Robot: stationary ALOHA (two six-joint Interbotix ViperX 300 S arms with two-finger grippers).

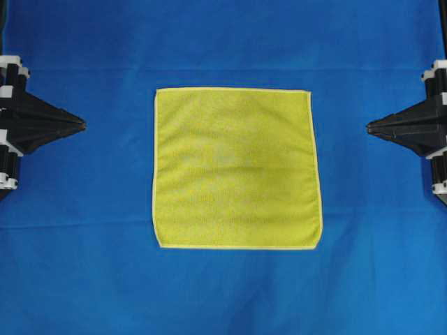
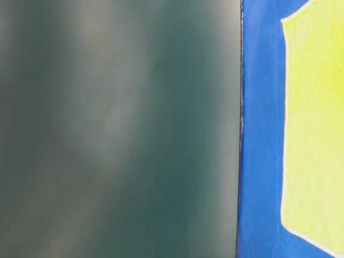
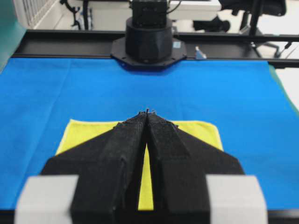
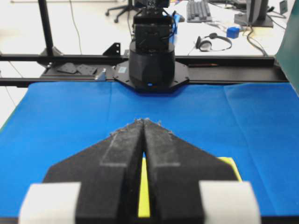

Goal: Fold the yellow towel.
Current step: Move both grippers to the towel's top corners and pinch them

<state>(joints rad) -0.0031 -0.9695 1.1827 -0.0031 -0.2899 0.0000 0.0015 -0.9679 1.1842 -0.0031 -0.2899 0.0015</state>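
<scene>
The yellow towel (image 1: pixel 236 167) lies flat and unfolded in the middle of the blue cloth. It also shows in the table-level view (image 2: pixel 317 123), in the left wrist view (image 3: pixel 84 133) and in the right wrist view (image 4: pixel 231 166). My left gripper (image 1: pixel 84 125) is shut and empty, well to the left of the towel; in the left wrist view (image 3: pixel 147 112) its tips meet. My right gripper (image 1: pixel 368 126) is shut and empty, to the right of the towel; in the right wrist view (image 4: pixel 143 121) its tips meet.
A large blue cloth (image 1: pixel 223 42) covers the whole table. The right arm's base (image 3: pixel 148 39) and the left arm's base (image 4: pixel 150 60) stand at the table's side edges. A dark blurred surface (image 2: pixel 118 129) blocks most of the table-level view.
</scene>
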